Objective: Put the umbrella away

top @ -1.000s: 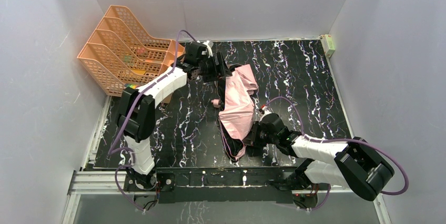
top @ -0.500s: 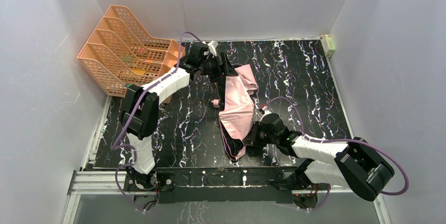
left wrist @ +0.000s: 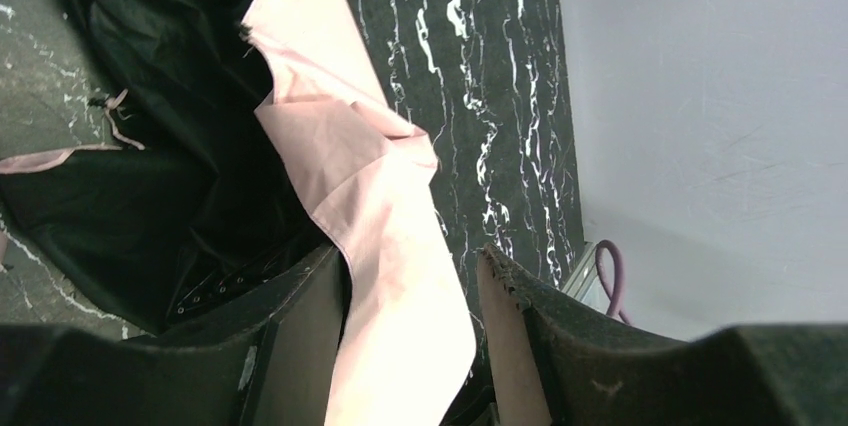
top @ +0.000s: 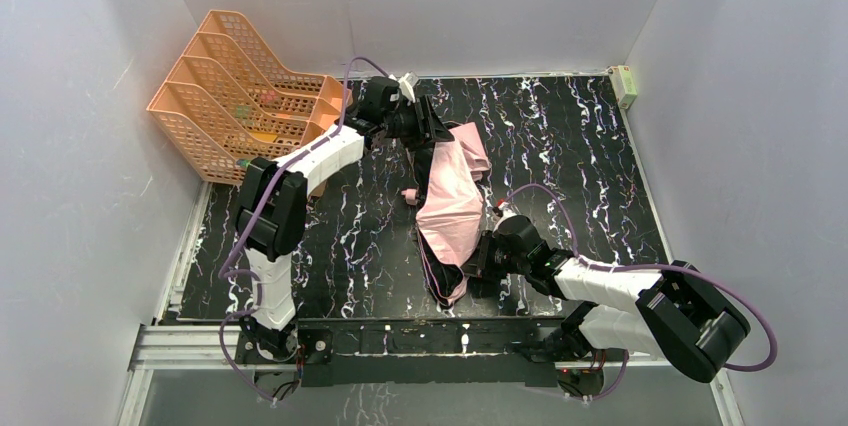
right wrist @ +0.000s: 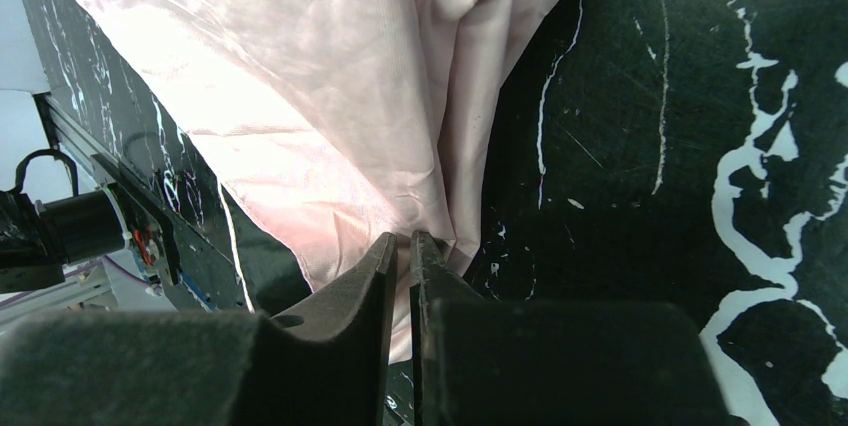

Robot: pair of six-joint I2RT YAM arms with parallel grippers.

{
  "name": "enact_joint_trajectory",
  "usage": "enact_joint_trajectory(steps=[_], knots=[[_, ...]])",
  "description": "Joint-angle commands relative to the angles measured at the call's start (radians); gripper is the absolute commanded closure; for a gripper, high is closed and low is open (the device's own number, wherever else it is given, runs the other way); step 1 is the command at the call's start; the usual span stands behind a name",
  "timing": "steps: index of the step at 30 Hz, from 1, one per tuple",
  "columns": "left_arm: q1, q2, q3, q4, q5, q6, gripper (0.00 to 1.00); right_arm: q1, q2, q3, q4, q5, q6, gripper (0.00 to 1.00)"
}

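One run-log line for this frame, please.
umbrella: loose on table, not stowed | left gripper: open around far pink flap | right gripper: shut on near fabric edge

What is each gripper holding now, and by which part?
The right gripper pinches the umbrella by the pink cloth at its near end. The left gripper holds nothing yet: its jaws stand open around cloth at the far end.
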Motion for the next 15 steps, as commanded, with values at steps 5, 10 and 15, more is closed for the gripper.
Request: enact_joint_trajectory(steps=[5,10,15], knots=[[0.004,-0.009,0.074,0.027,0.042,-0.007,0.57,0.005,0.004,-0.002,-0.046,0.021,-0.018,0.8],[0.007,-0.007,0.073,0.031,0.048,-0.004,0.7,0.006,0.002,-0.003,-0.052,0.021,-0.019,0.8],[0.007,-0.008,0.061,0.034,0.05,-0.001,0.8,0.005,-0.002,-0.001,-0.059,0.023,-0.02,0.8]])
